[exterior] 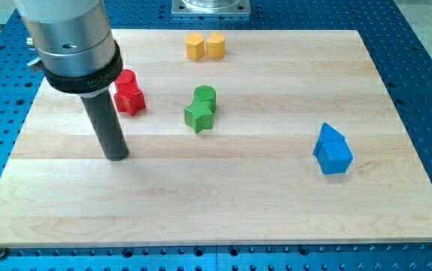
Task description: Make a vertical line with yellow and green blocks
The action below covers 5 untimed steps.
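Two yellow blocks sit side by side near the view's top: a yellow hexagon-like block (194, 47) and a yellow block (215, 45) touching it on its right. Below them, a green cylinder (205, 96) touches a green star-shaped block (198, 117) at its lower left. My tip (116, 156) rests on the wooden board (223, 203) at the view's left, well left of and below the green blocks, touching no block.
A red cylinder (128, 79) and a red star-shaped block (130, 98) touch each other just right of my rod. Two blue blocks (332, 149) sit together at the view's right. A blue perforated table (427, 45) surrounds the board.
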Tool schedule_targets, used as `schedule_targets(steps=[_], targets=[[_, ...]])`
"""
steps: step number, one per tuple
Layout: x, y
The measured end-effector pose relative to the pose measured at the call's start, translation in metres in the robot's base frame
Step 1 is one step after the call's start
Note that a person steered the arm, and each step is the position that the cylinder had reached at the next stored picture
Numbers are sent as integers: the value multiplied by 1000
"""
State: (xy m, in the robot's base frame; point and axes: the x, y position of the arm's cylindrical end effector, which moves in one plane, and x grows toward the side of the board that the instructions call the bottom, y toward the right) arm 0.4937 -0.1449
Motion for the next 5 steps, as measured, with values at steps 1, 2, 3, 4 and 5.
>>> schedule_targets(steps=[1, 2, 3, 4, 5], targets=[[3, -1], [5, -11], [12, 24], [17, 89], [-19, 122]])
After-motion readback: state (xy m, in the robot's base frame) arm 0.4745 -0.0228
